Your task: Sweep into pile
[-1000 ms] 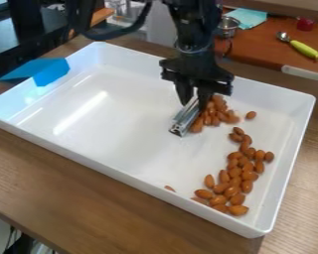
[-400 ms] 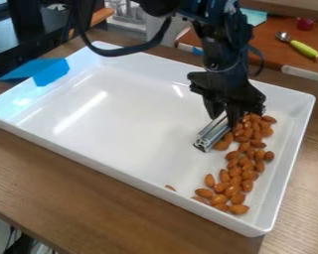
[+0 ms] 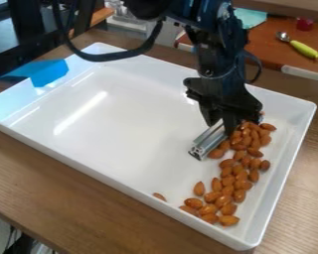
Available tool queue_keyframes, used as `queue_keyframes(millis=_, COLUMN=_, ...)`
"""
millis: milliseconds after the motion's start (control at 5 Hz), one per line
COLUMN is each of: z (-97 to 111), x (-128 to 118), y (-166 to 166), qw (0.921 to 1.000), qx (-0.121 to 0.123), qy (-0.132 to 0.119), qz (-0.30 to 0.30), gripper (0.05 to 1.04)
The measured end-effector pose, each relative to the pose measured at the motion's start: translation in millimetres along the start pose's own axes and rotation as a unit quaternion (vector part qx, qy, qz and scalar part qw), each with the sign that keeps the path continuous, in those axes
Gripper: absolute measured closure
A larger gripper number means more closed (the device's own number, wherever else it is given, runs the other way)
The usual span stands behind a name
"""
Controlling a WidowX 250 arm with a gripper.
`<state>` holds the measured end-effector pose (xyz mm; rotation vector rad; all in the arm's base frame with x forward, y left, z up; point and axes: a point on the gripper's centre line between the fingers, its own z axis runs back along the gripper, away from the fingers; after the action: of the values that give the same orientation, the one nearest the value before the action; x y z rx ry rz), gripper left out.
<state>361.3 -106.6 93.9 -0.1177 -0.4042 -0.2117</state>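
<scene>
The white rectangular plastic tray (image 3: 121, 129) has slid towards seven o'clock with its brown oval almonds (image 3: 228, 181), strewn from three to five. Black jaws clamp a silver oblong metal bar (image 3: 207, 142); pressing hard could drag the tray further (the stray almond (image 3: 160, 197) sits near six).

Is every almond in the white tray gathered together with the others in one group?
No, one almond lies apart, by the near wall of the white tray.
</scene>
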Motion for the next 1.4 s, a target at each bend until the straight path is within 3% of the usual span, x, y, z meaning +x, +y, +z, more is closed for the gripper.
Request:
queue_keyframes(millis=200, z=5.5, x=-7.1, y=-10.8, qw=0.9996, qx=-0.020, qy=0.017, qz=-0.001, gripper=0.747)
queue_keyframes(millis=400, z=13.9, x=-9.5, y=-1.0, qw=0.9990, qx=-0.029, qy=0.027, qz=0.020, gripper=0.747)
queue_keyframes(millis=600, z=44.2, x=6.5, y=42.1, qw=0.9969, qx=-0.018, qy=-0.001, qz=0.077, gripper=0.747)
queue_keyframes(millis=800, z=65.3, x=7.1, y=89.0, qw=0.9948, qx=0.005, qy=-0.019, qz=0.100, gripper=0.747)
queue_keyframes(millis=1200, z=76.8, x=-17.6, y=180.0, qw=0.9896, qx=0.073, qy=-0.036, qz=0.119, gripper=0.747)
queue_keyframes(millis=1400, z=70.8, x=-50.2, y=219.6, qw=0.9912, qx=0.072, qy=0.004, qz=0.111, gripper=0.747)
